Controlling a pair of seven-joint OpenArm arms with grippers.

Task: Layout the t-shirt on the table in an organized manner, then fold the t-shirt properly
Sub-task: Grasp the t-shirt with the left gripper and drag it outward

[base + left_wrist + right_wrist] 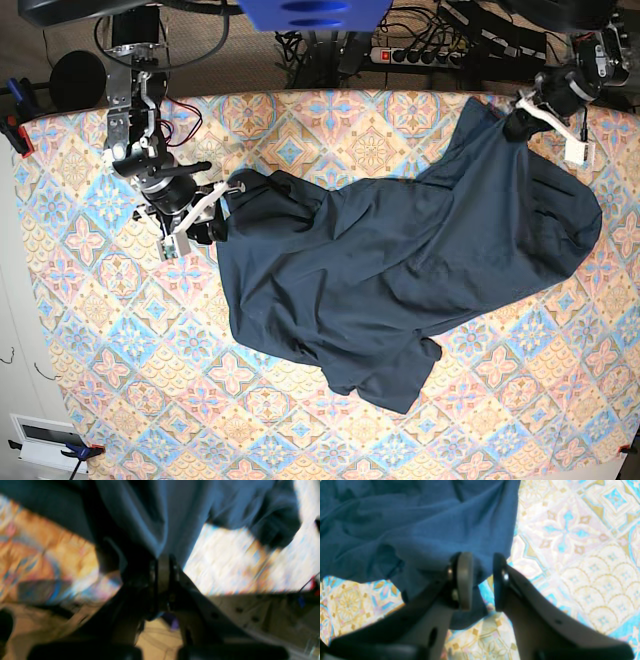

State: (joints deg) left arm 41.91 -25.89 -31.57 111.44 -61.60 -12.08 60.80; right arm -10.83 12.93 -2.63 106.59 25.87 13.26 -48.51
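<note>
Layout step: left gripper (163, 572) clamped on t-shirt (400, 260) upper right; right gripper (482, 580) part-open, jaws empty, above the shirt. Next: spread flat on table (100, 380).

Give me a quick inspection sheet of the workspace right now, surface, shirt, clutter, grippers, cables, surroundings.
Surface: table, patterned cloth, flat.
Job's things: t-shirt spread out but rumpled, not folded.
Clutter: nothing seen.
Grippers: left gripper shut on the shirt's far edge; right gripper hovers above a shirt edge, jaws apart.
Cables: red wires by the right arm; power strip beyond the table.
Surroundings: dark floor behind.
</note>
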